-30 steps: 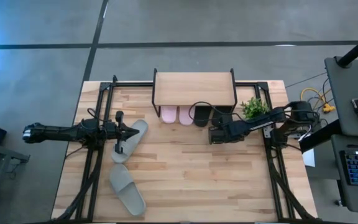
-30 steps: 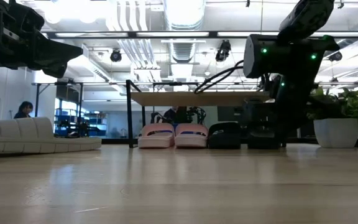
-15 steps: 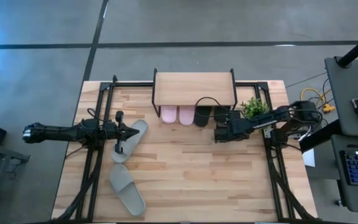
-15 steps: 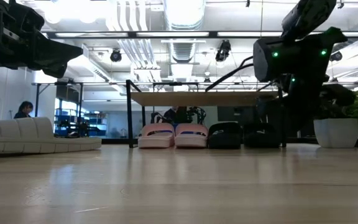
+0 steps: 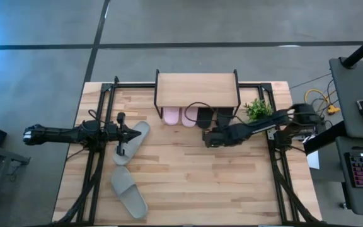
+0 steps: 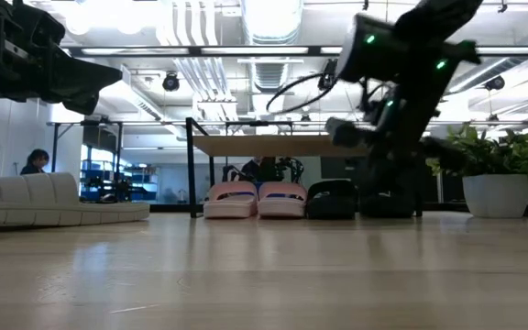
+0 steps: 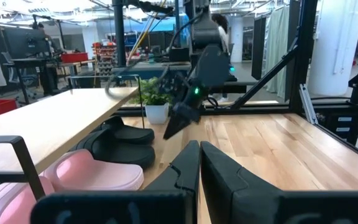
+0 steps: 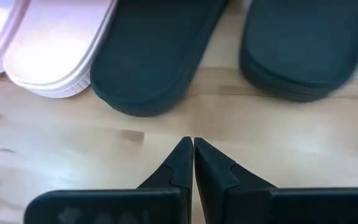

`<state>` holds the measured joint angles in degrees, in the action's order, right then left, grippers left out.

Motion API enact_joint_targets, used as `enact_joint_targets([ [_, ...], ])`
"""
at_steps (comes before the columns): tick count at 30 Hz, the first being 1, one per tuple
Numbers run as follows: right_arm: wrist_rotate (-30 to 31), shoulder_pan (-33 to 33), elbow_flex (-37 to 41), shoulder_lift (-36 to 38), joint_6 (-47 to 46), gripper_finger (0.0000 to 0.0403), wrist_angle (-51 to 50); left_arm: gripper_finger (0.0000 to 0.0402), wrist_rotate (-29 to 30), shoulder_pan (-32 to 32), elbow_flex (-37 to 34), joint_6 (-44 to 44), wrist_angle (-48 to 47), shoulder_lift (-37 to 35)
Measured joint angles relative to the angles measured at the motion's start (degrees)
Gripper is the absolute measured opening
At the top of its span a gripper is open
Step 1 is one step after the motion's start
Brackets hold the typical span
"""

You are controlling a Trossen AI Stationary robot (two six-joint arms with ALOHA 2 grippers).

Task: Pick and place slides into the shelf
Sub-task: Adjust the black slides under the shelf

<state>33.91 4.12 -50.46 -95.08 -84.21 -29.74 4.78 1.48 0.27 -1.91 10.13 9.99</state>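
Observation:
The shelf [image 5: 197, 90] stands at the table's far edge. Under it lie a pale pink pair [image 5: 179, 116] and a black pair [image 5: 213, 116] of slides, soles on the table, also seen in the low view [image 6: 246, 199] [image 6: 330, 199]. My right gripper [image 5: 207, 137] [image 8: 193, 152] is shut and hangs over bare table just in front of the black slides. My left gripper [image 5: 134, 134] [image 7: 199, 163] is shut and hovers above one grey-green slide [image 5: 144, 129]. The other grey-green slide [image 5: 128, 192] lies nearer the near edge.
A small potted plant [image 5: 256, 108] [image 6: 498, 179] stands right of the shelf, close behind my right arm. Black frame rails run along the table's left and right sides [image 5: 93, 170] [image 5: 281, 170]. Bare wood [image 5: 200, 183] fills the middle and near part of the table.
My right gripper first edged toward the shelf's right end, then swung toward the table's left and drew back a little toward the near edge. The second black slide, earlier hidden behind that gripper in the low view, now shows under the shelf beside the first.

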Motion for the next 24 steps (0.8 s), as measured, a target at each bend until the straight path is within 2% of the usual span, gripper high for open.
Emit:
enact_joint_targets([
  [4,-2.6,-1.5,-2.3,-4.7,3.8,0.0009,3.5,0.0,0.0,0.0,0.0,0.0,0.0,0.0],
  [14,-1.7,-3.4,-11.3,-13.9,11.0,0.0009,5.2,0.0,0.0,0.0,0.0,0.0,0.0,0.0],
  [21,0.6,-5.0,-16.4,-17.5,13.7,0.0009,4.6,0.0,0.0,0.0,0.0,0.0,0.0,0.0],
  [24,0.9,-5.3,-17.3,-17.5,13.7,0.0009,1.1,0.0,0.0,0.0,0.0,0.0,0.0,0.0],
])
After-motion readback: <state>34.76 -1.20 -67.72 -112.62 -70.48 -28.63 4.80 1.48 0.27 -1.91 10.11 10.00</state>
